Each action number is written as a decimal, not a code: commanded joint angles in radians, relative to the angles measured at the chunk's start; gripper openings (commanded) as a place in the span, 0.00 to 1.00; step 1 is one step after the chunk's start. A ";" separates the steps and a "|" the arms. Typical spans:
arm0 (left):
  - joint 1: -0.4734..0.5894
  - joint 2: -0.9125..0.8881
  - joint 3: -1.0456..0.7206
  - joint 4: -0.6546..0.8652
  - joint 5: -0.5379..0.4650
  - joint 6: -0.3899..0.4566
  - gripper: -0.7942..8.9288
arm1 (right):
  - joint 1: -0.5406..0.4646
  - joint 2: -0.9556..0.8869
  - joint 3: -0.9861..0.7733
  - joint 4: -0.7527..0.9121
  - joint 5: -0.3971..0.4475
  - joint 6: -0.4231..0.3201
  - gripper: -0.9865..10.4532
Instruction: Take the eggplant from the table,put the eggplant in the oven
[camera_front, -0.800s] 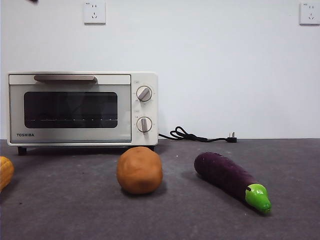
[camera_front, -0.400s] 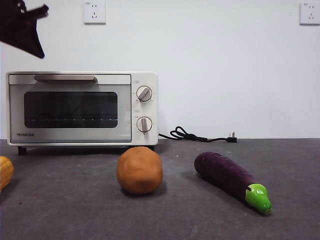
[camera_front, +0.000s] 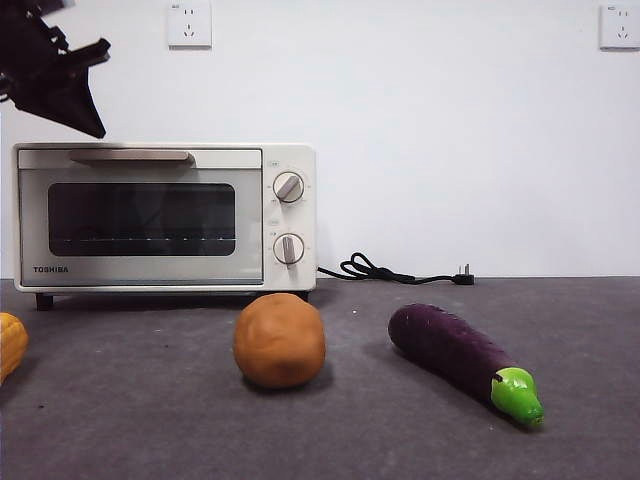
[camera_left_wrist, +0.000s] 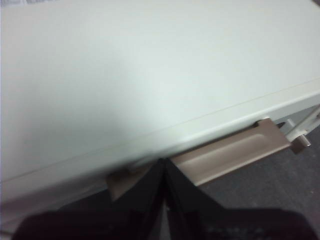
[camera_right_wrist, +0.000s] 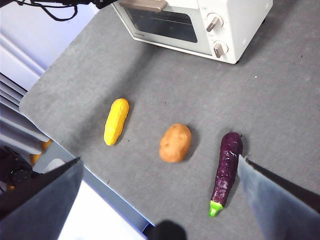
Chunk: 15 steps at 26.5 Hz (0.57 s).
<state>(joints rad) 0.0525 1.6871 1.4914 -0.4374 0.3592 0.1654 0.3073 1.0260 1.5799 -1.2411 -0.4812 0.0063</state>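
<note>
The eggplant lies on the table at the front right, green stem cap toward the camera; from above, the eggplant lies right of the brown ball. The oven stands at the back left with its door closed. My left gripper hangs just above the oven's left top corner. Up close, the left gripper has its jaws pressed together over the cream top, near the bar handle. My right gripper is open, high above the table, holding nothing.
A round brown ball sits in front of the oven, left of the eggplant. A yellow ribbed vegetable lies at the far left edge. A black power cable trails along the wall behind.
The left gripper has come in from the top left corner and dropped lower, toward the oven's top. The eggplant, ball and oven have not moved.
</note>
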 joint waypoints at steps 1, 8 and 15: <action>0.003 0.019 0.002 0.013 0.007 0.018 0.08 | 0.002 0.005 0.001 -0.003 -0.001 -0.011 0.59; 0.002 0.067 0.002 0.010 0.008 0.021 0.08 | 0.002 0.005 0.002 -0.007 -0.001 -0.011 0.58; -0.013 0.098 0.002 -0.054 0.022 0.030 0.08 | 0.002 0.005 0.002 -0.008 -0.001 -0.011 0.58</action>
<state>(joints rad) 0.0498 1.7412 1.5177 -0.4465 0.3855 0.1768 0.3073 1.0313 1.5799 -1.2552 -0.4812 0.0063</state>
